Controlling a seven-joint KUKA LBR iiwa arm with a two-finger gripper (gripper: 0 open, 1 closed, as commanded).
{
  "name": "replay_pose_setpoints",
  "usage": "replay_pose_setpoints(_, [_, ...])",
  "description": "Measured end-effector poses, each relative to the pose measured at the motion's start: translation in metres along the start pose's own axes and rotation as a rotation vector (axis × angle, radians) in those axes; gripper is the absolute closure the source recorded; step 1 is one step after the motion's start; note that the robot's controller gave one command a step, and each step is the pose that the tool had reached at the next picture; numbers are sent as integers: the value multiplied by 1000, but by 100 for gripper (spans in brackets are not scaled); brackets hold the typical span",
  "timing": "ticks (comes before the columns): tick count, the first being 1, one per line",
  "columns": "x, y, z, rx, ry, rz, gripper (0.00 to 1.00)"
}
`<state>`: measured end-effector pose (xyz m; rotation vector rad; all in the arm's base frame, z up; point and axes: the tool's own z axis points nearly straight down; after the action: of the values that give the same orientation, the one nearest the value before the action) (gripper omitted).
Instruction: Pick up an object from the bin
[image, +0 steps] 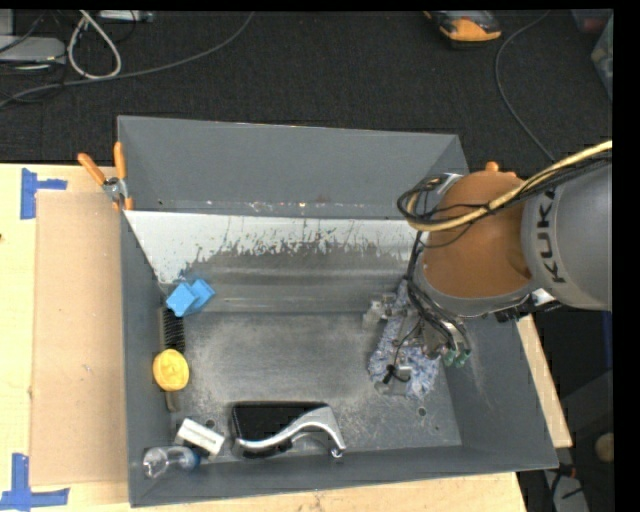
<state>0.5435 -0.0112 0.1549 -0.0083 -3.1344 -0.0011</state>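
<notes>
The end effector (425, 340) is low at the grey bin's (300, 180) right side, touching a crumpled blue-and-white speckled thing (398, 368); its opening cannot be told. Along the left wall: blue block (189, 297), yellow ball (171, 370)

In the grey metal bin (300, 335), the gripper (412, 352) stands at three o'clock over a crumpled blue-and-white cloth (390, 365). At nine o'clock a blue plastic block (189, 297) lies behind a black ribbed strip (172, 328), with a round yellow lump (171, 370) before that. At seven o'clock a white box (199, 436) lies between a clear rounded piece (158, 461) and a flat black pouch (265, 418) bearing a silver metal lever (312, 433).
</notes>
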Motion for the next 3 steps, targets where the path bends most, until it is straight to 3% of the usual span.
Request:
replay_pose_setpoints(1, [-2,0,-2,0,-6,-1,0])
replay_pose_setpoints(2, [-25,-54,41,0,-9,-170,0])
replay_pose_setpoints(3, [-38,-74,30,-1,-8,-363,0])
